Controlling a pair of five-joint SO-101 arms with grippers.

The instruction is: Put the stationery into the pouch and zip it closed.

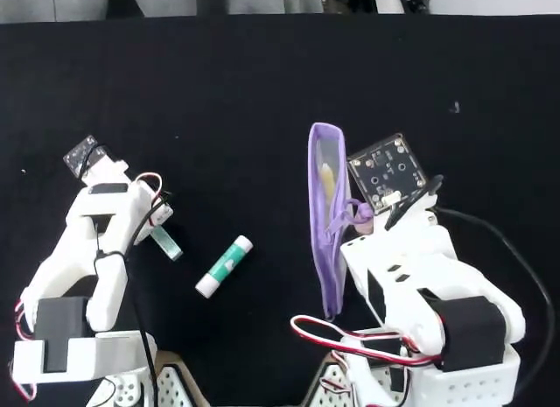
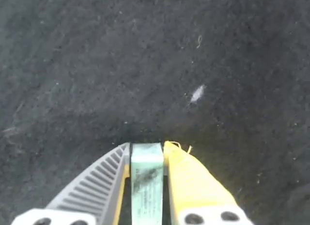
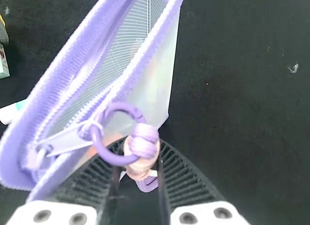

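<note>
A purple mesh pouch [image 1: 325, 210] stands on edge in the middle of the black table, mouth up, with something yellow inside. My right gripper [image 3: 138, 174] is shut on the pouch's purple zipper-pull cord [image 3: 141, 142], beside the pouch [image 3: 104, 84]. My left gripper [image 2: 145, 152] is shut on a flat green eraser-like piece [image 2: 147, 179], held just above the cloth at the left; in the high view that piece [image 1: 165, 242] sticks out under the left gripper [image 1: 157, 225]. A green-and-white glue stick [image 1: 224, 266] lies between the arms.
The black cloth [image 1: 262, 83] covers the whole table, with wide free room toward the back. A red-and-white cable loop [image 1: 328, 337] lies at the right arm's base near the front edge.
</note>
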